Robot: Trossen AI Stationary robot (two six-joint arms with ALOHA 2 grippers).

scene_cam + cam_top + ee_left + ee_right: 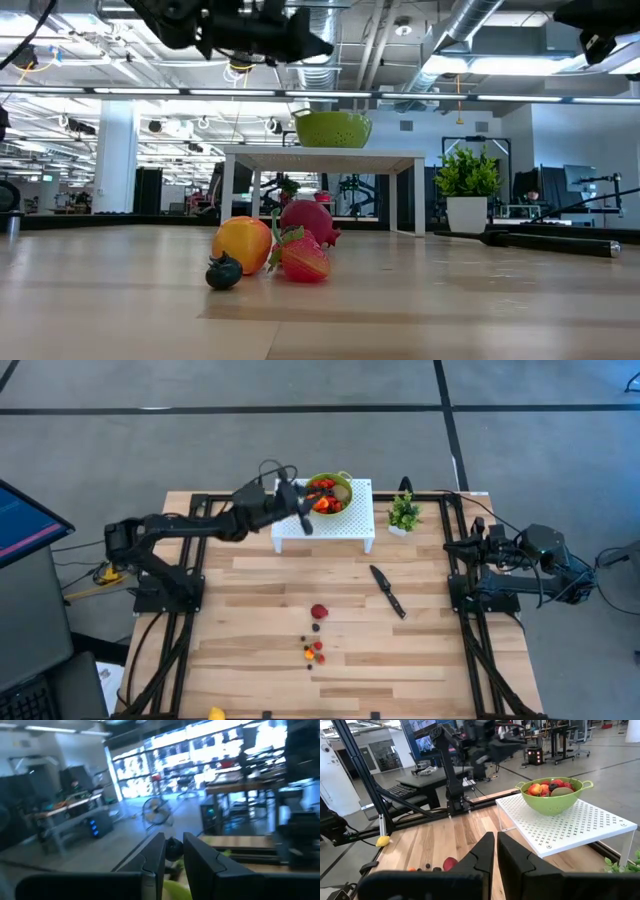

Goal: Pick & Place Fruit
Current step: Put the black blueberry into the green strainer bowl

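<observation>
My left gripper [308,500] is raised beside the left rim of the green bowl [330,492], which stands on the white perforated stand [345,525]. It is shut on a small dark fruit [173,849]. The bowl holds red, orange and brown-green fruit [551,787]. More fruit lies on the table in the middle: a red one [319,611], dark berries [316,627] and a small orange and red cluster [315,651]. My right gripper [496,851] waits shut at the table's right edge, holding nothing. My left gripper pinches the small dark round fruit [173,851] between its two fingers [156,855]. The fingers lie about level and come from the table's left toward the bowl. The fruit is lifted clear, with the bowl's green rim [176,891] just below it.
A black knife [388,591] lies right of the table's middle. A small potted plant [404,512] stands right of the stand. A yellow fruit [215,713] lies at the near edge. In the low view an orange fruit [243,243], a strawberry [303,258] and a dark berry [223,272] sit close together.
</observation>
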